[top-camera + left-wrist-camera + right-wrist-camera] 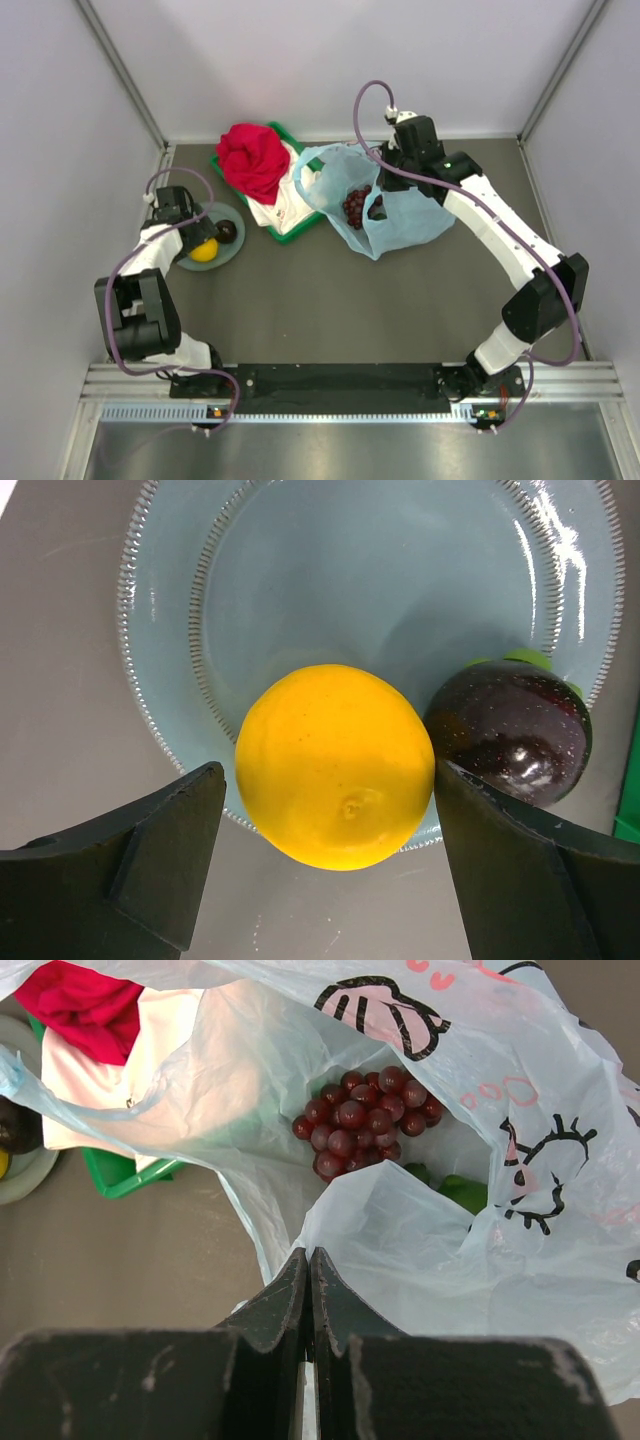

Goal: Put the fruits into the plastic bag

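The left jaws stand apart around the orange-yellow citrus (335, 765) on the plate (380, 580), left of the plastic bag (410, 225), poised to grip it; a dark round fruit (510, 730) sits just beside. The right jaws pinch together on the bag's rim, apparently holding it open; grapes (365, 1120) and a green fruit (460, 1190) lie inside.

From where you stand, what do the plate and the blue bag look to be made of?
The plate looks like glazed ceramic or maybe pressed glass: pale blue-grey, glossy, with bright glints and a finely ribbed rim. The blue bag looks like thin plastic film: translucent, softly crumpled, with cartoon prints on it.
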